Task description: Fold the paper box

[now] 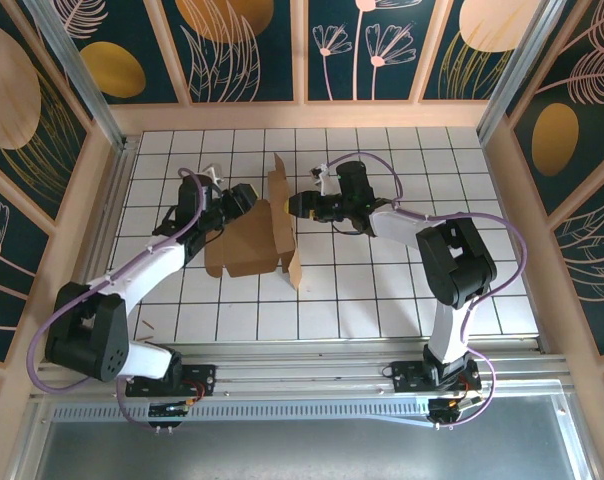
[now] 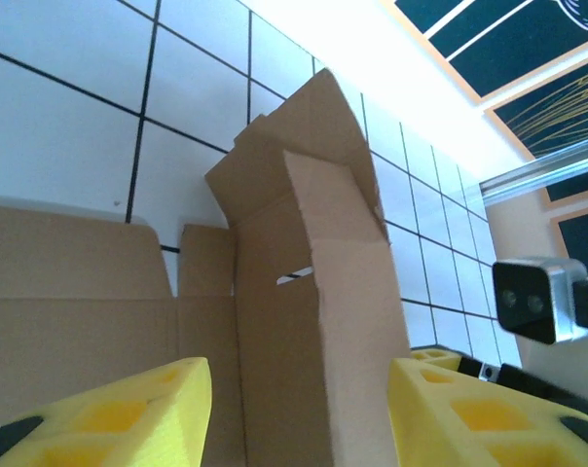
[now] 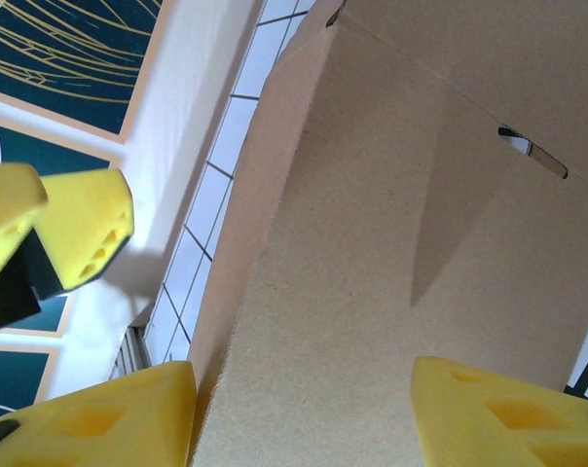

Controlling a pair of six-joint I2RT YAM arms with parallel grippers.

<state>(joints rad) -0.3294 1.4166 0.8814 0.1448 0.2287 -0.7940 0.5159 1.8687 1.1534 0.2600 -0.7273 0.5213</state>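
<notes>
The paper box [image 1: 244, 250] lies near the middle of the white tiled worktop [image 1: 382, 290], between the two arms. Most of it is a flat brown sheet spread on the tiles, but one panel on its right side stands up from the sheet, with a smaller flap bent over at its top.

The left gripper [image 1: 250, 200] reaches in from the left, at the far edge of the sheet just beside the raised panel. From the left wrist its yellow fingers [image 2: 128, 418] stand well apart. The upright panel rises between them: its right edge is close by the right finger, while a gap shows between the panel and the left finger. A narrow slot [image 2: 294, 277] is cut into the panel about halfway up. Flat cardboard lies under and behind the left finger.

The right gripper [image 1: 298, 207] comes in from the other side, its tip just beside the raised panel and facing the left gripper across it. From the right wrist its fingers are also apart — the broad face of the panel spans the space between them and is not pinched. Both yellow fingers of the left gripper show past the panel's left edge, clear of the cardboard.
</notes>
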